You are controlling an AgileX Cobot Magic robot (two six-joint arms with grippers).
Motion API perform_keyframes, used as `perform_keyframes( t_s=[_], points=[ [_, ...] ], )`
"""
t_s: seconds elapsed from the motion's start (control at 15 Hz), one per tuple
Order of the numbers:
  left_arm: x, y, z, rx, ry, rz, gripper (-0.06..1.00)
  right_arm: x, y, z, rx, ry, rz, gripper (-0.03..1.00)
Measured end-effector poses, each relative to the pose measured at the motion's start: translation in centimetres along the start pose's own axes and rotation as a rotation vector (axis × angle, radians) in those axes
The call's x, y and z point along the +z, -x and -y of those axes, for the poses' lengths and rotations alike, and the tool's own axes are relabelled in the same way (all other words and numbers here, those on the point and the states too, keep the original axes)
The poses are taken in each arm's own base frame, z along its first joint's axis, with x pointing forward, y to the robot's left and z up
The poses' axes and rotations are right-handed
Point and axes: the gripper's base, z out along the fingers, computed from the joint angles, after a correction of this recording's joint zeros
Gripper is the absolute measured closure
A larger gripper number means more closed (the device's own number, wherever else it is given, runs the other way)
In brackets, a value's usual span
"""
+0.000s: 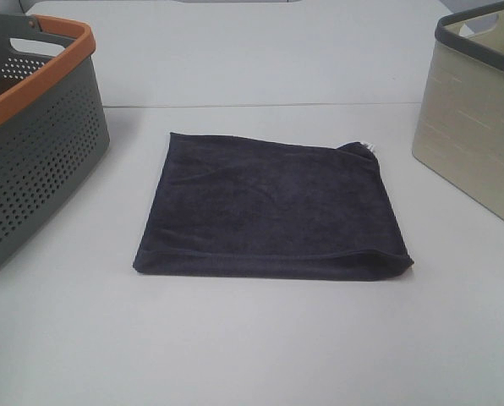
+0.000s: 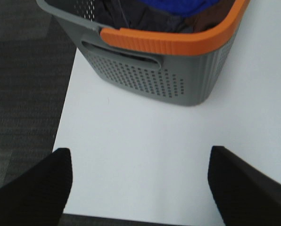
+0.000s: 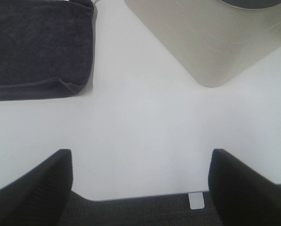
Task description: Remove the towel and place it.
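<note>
The dark navy-charcoal terry cloth towel (image 1: pixel 269 207) is laid folded flat at the centre of the white counter (image 1: pixel 252 355), a small white tag (image 1: pixel 369 147) showing at its corner toward 1 o'clock in the exterior high view. The folded edge runs along the side toward 6 o'clock, and at least two layers can be made out there.

At 9 o'clock from the towel, well apart, stands the grey perforated plastic basket with an orange rim (image 1: pixel 41 152); in the left wrist view it is seen to hold dark and blue fabric (image 2: pixel 178 7). At 3 o'clock, near but not touching, stands the beige plastic bin with a dark rim (image 1: pixel 476 127).

The left gripper (image 2: pixel 139 188) is held with its fingers wide apart over bare counter near the grey basket, with nothing between them. The right gripper (image 3: pixel 140 188) is likewise spread and empty, over bare counter between the towel's near corner (image 3: pixel 74 87) and the beige bin.

Several risks can be judged from this layout. If only the top layer is pinched, the towel would likely unfold and trail across the counter when lifted. A grasp taken too close to the flat middle could slip off, since little cloth is raised there. If the towel is carried low toward either container, its hanging edge could catch the rim or drape over it. Which container is intended cannot be told from the task alone.
</note>
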Motion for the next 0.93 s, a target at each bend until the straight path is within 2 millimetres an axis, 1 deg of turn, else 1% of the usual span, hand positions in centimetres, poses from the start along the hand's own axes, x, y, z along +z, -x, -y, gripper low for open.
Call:
perform_keyframes(
  t_s=[0.07, 0.13, 0.33, 0.47, 0.53, 0.67, 0.8, 0.93],
  points=[
    [-0.3, -0.3, 0.0, -0.007, -0.003, 0.026, 0.2, 0.0, -0.2, 0.0, -0.005, 0.0, 0.012, 0.26],
    [-1.4, -1.8, 0.2, -0.043, -0.029, 0.111, 0.2, 0.4, -1.2, 0.1, -0.025, 0.001, 0.031, 0.26],
    [-2.5, -4.3, 0.4, -0.064, -0.035, 0.214, 0.2, 0.9, -3.0, 0.2, -0.046, 0.003, 0.07, 0.26],
    [-2.9, -5.8, 0.7, -0.082, -0.059, 0.272, 0.2, 1.0, -4.3, 0.2, -0.046, 0.011, 0.109, 0.26],
    [-2.7, -6.2, 0.9, -0.089, -0.078, 0.28, 0.2, 1.0, -4.4, 0.2, -0.045, 0.014, 0.116, 0.26],
    [-1.7, -6.8, 1.5, -0.088, -0.121, 0.244, 0.2, 1.0, -4.3, 0.1, -0.05, 0.017, 0.13, 0.26],
    [-1.6, -6.8, 1.7, -0.091, -0.14, 0.237, 0.2, 1.2, -4.0, 0.1, -0.048, 0.019, 0.159, 0.26],
    [-1.6, -6.8, 1.7, -0.089, -0.143, 0.238, 0.2, 1.9, -3.9, 0.1, -0.046, 0.021, 0.181, 0.26]
  ],
)
